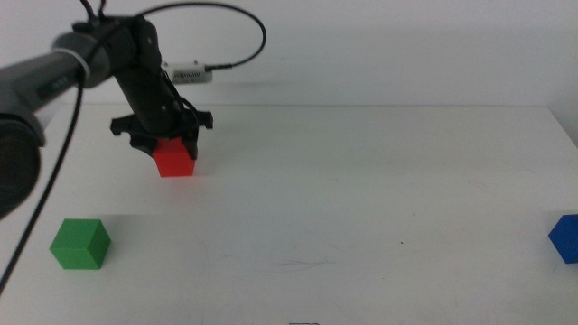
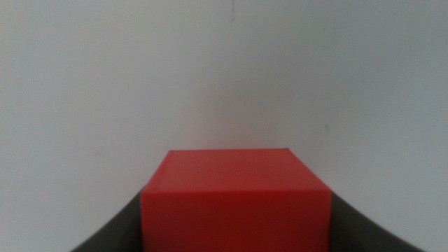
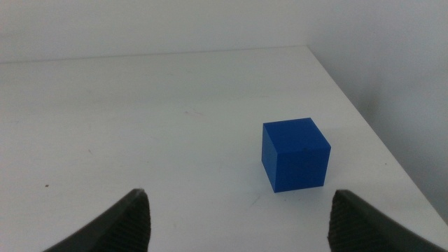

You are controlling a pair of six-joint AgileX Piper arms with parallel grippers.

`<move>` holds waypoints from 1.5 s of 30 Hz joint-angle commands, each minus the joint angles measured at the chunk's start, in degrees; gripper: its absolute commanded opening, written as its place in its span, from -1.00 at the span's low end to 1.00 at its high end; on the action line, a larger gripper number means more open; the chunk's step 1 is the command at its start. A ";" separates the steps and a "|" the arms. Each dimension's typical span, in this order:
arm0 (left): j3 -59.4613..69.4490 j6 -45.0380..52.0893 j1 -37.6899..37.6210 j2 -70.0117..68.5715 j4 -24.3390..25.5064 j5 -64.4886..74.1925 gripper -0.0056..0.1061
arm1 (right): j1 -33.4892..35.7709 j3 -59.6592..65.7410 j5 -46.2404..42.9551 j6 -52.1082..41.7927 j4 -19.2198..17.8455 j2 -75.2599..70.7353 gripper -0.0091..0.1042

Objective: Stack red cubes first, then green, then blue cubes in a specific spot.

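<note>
Middle view: left gripper point(image 1: 163, 143) tilted down around red cube point(image 1: 173, 159).

bright, even light all round, soft faint shadows under the cubes. left wrist view's red cube point(image 2: 234, 199) looms close and slightly soft; the white table point(image 1: 361, 199) looks washed out.

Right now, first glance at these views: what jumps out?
The left gripper at the table's far left, jaws around the red cube. Then the green cube alone at near left and the blue cube at the right edge, with the right gripper open before it.
</note>
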 commanded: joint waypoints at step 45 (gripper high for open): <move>21.13 -32.59 -32.25 -14.17 6.51 -13.91 -0.41 | -0.26 -1.01 -4.53 -0.63 -0.72 -0.79 0.32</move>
